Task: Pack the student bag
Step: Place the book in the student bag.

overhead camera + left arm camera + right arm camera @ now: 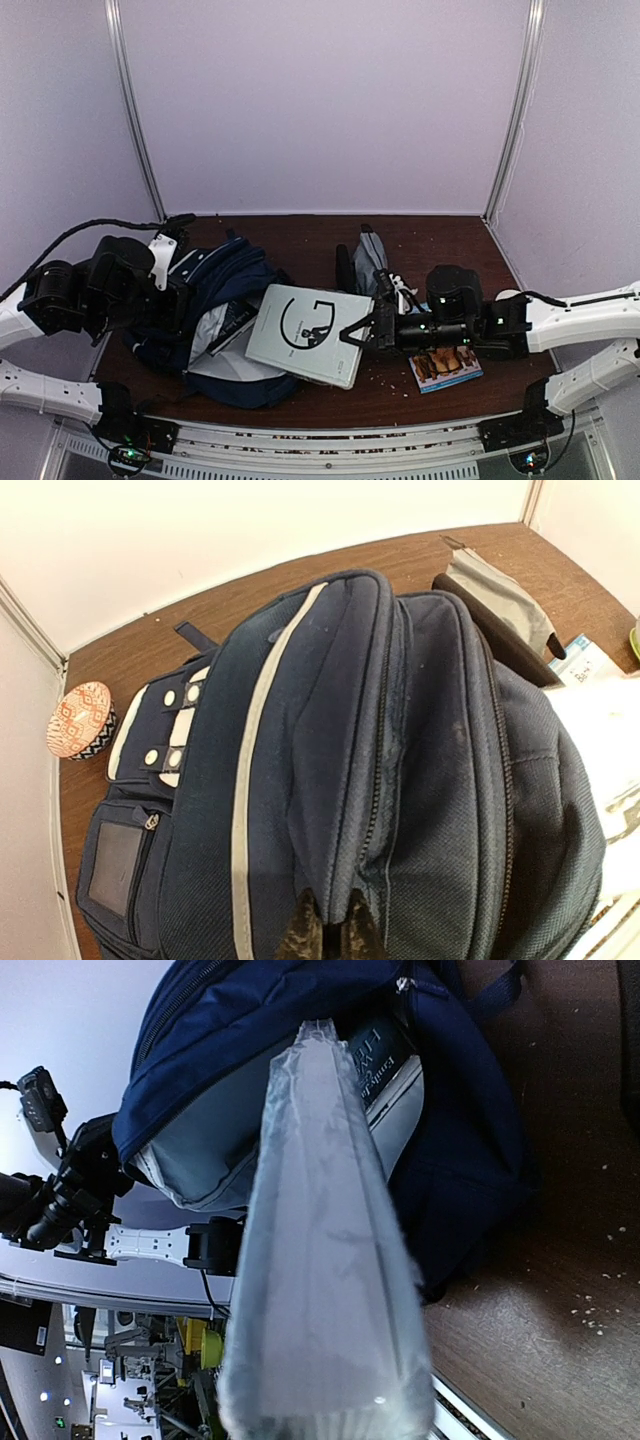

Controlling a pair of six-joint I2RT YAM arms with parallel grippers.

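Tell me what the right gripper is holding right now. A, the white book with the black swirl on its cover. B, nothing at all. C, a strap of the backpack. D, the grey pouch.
A: the right gripper is shut on the edge of the white book, whose far end reaches the open student bag.

Navy student bag (240,275), unzipped, lying left

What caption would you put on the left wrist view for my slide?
Left gripper pinches a fold of the navy student bag, a patterned round object beside it.
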